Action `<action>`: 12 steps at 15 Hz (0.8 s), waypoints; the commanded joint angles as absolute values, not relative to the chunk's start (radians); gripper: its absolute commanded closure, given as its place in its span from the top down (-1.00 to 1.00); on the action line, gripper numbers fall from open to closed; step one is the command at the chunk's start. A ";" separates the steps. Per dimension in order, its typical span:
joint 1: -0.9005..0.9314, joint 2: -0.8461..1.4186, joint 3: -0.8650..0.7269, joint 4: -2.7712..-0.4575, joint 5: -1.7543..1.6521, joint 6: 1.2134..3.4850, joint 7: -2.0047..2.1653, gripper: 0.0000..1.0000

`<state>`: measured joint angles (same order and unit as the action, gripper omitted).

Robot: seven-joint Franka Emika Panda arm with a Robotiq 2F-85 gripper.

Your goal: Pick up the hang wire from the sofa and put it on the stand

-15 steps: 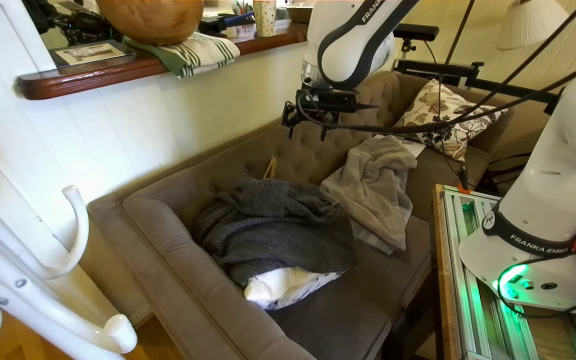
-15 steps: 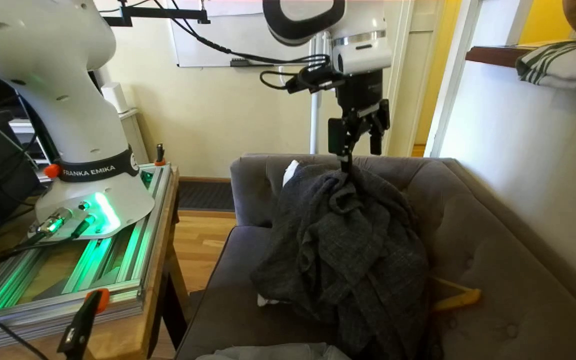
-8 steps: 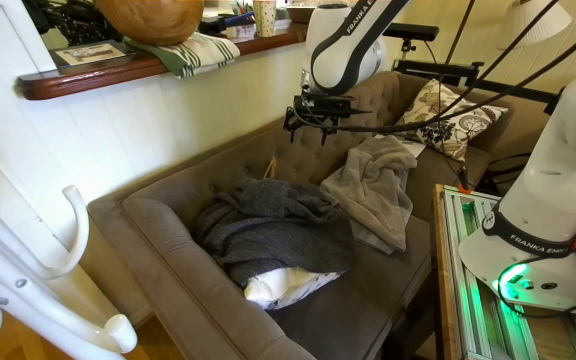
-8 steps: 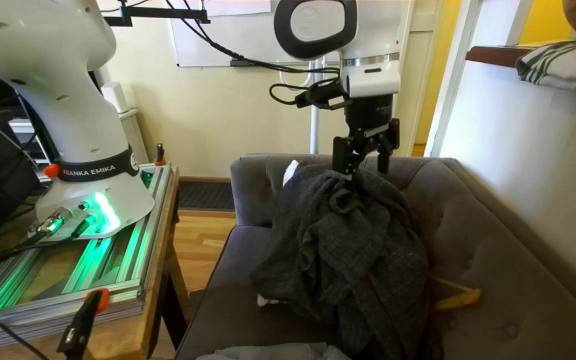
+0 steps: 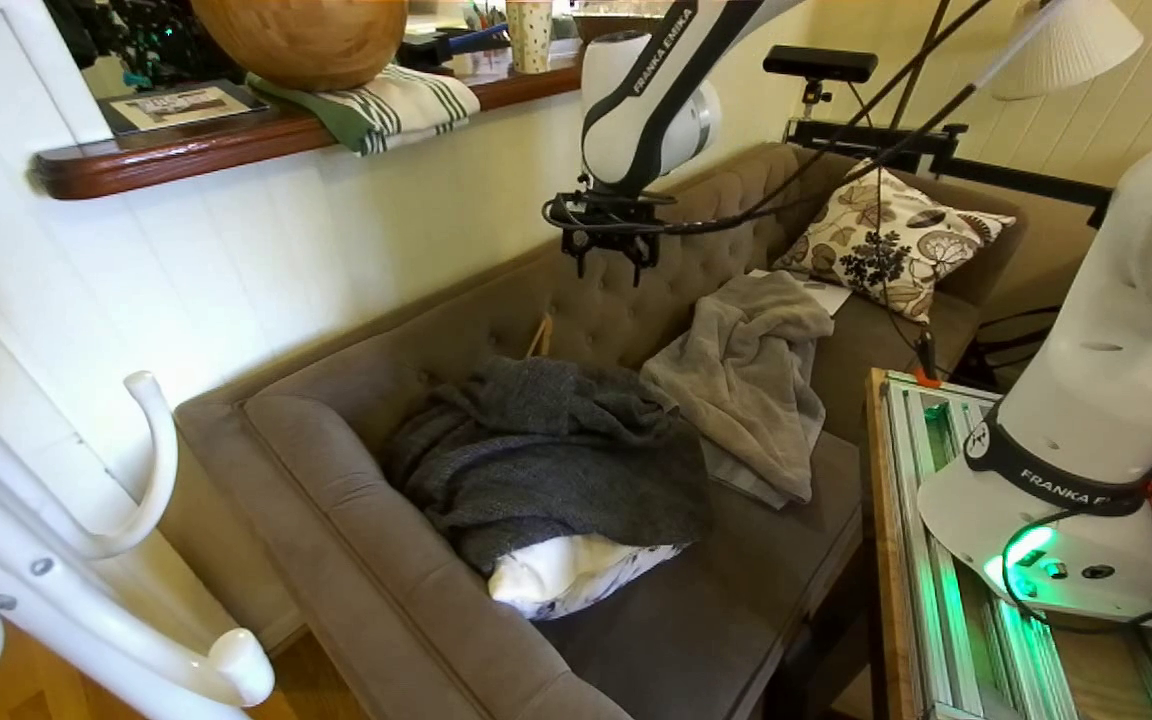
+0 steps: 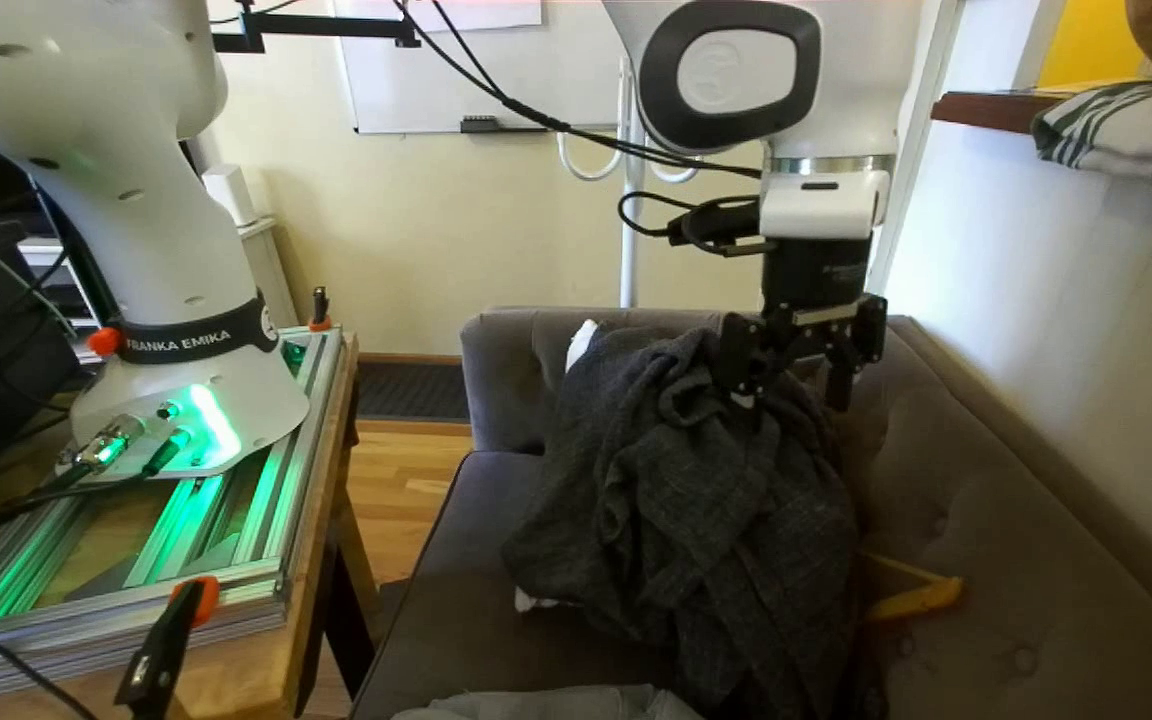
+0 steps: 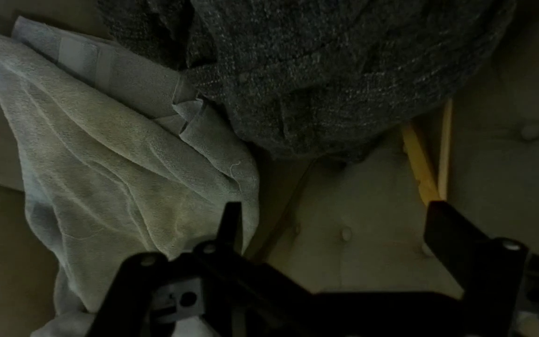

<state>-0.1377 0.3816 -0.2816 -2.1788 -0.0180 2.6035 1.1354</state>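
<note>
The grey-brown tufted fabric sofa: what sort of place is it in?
Probably a home living room: besides that sofa, there are a cream floral square cushion and a white pleated lampshade.

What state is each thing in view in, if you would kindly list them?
Robotiq gripper: open, holding nothing
Tan clothes hanger: on the sofa, partly covered
Dark grey cloth: rumpled
White patterned pillow: partly covered by that cloth
Light grey towel: rumpled, on the sofa
Floral pillow: uncovered
Striped towel: folded
White coat stand: upright
Robot base light: glowing green
</note>
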 commanded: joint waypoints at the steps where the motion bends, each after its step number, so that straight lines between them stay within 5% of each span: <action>1: -0.106 0.583 -0.317 -1.938 0.019 2.484 1.304 1.00; 12: -0.086 0.865 -0.345 -1.696 0.024 2.553 1.557 1.00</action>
<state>-0.0875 0.8617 -0.3411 -1.7010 0.0168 2.5563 1.5627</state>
